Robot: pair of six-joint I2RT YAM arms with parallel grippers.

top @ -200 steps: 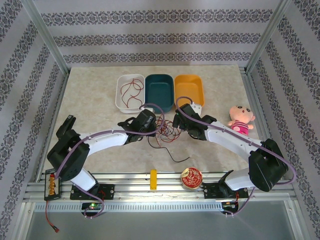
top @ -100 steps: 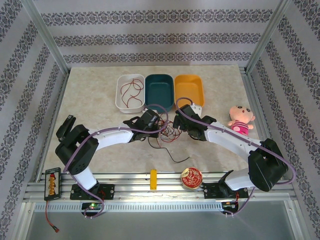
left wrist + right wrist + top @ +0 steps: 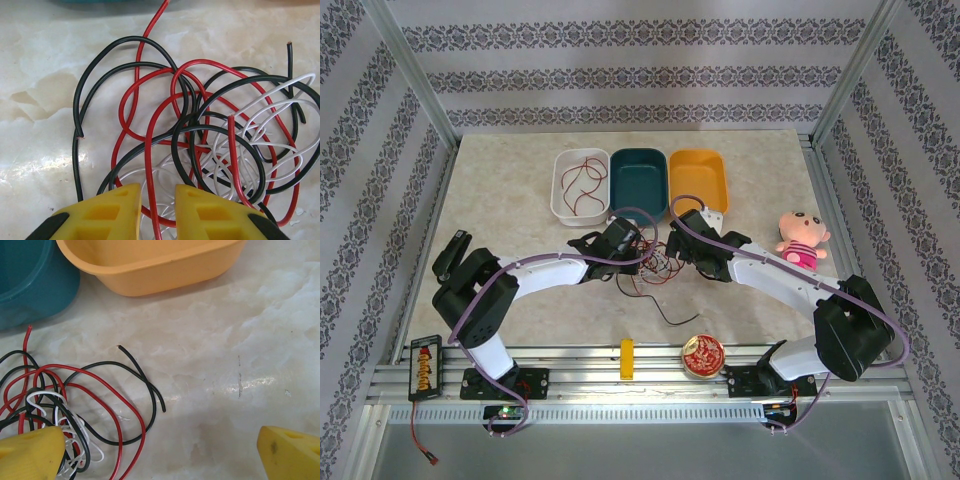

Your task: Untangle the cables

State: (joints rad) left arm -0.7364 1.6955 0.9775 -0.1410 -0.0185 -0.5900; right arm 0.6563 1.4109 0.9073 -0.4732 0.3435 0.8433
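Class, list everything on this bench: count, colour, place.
cables: one tangle, red, black, white; table centre
white bin: one, far side, red wire inside
teal bin: one, beside it
orange bin: one, right of teal
doll: one, pink, right side
block: one, yellow, near edge
tin: one, red, near edge
battery pack: one, black, near-left corner
left jaws: yellow, narrowly apart over tangle
right jaws: yellow, wide open beside tangle

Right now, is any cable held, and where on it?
Nothing looks held. A red cable runs loose through the narrow gap between the left fingers; the right fingers stand wide open.
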